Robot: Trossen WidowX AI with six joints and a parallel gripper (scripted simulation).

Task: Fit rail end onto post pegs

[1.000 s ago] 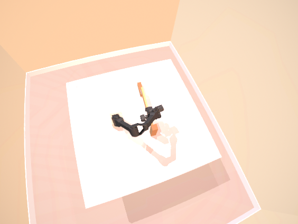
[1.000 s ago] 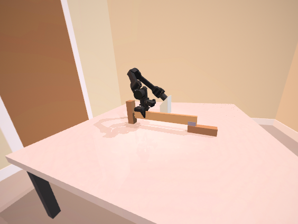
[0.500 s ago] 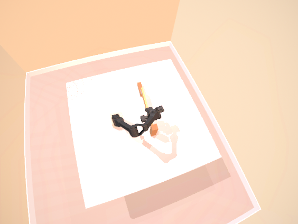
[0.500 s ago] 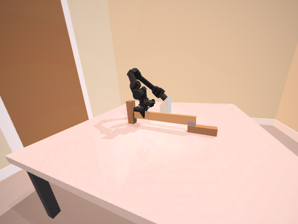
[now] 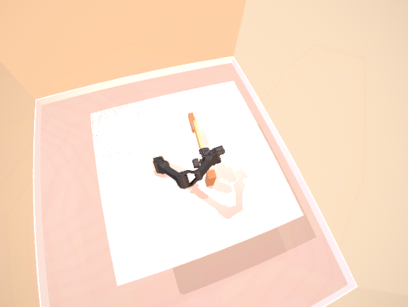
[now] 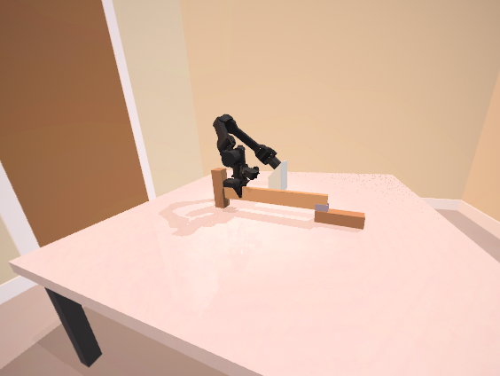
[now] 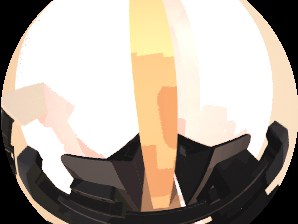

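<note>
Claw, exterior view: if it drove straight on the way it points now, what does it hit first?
The claw points down, shut on the rail beside the post. Straight on, it would likely press the rail toward the table; depth is unclear.

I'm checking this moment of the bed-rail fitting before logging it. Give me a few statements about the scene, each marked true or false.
1. The black parallel-jaw gripper is shut on the long wooden rail near its post end. True.
2. The rail's far end lies off the low wooden footboard block, flat on the table. False: it rests at the grey bracket on the block.
3. The short wooden post stands upright. True.
4. The gripper grasps the rail at its bracket end. False: it holds the end near the post.
</note>
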